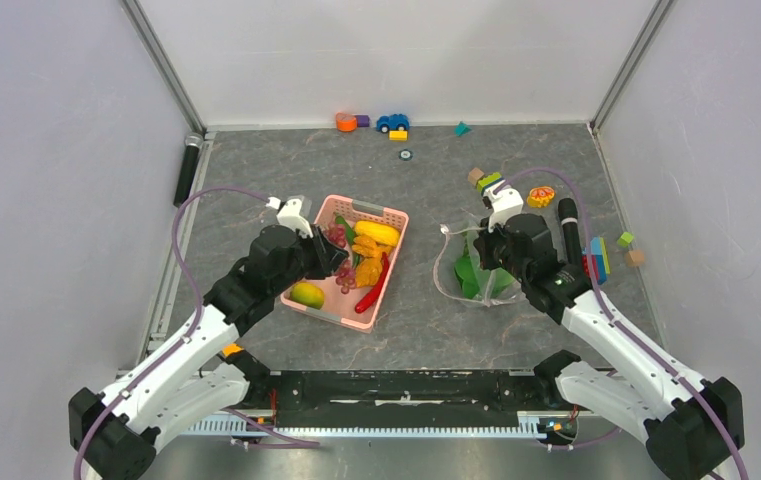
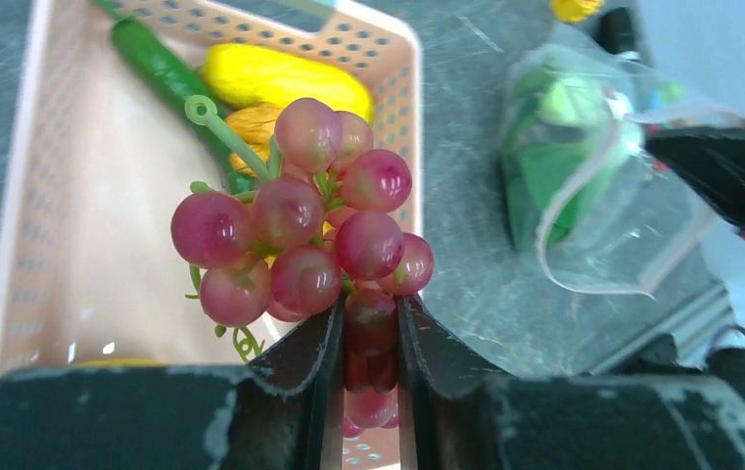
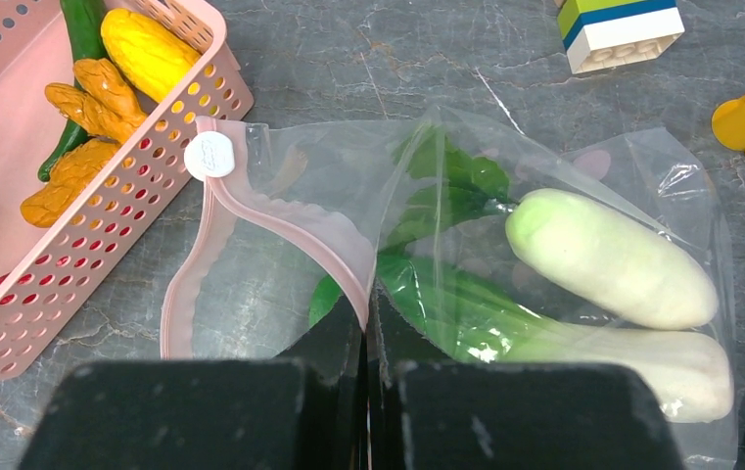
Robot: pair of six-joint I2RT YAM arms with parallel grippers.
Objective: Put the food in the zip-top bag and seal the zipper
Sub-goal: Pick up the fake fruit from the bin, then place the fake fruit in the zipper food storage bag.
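Zip-top bag (image 3: 280,196), clear crinkled plastic, holds smooth white-stalked bok choy (image 3: 613,259).

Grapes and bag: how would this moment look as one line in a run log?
left gripper: shut on grapes, over basket | right gripper: shut on bag rim | bag: open, bok choy inside

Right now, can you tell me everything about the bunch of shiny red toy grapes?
The bunch of shiny red toy grapes looks like smooth plastic. It has round reddish-purple balls on a pale green stem with curly tendrils. The left gripper pinches its middle grapes between two black fingers. The bunch is over the pink slotted plastic basket. I cannot tell whether it touches the basket.
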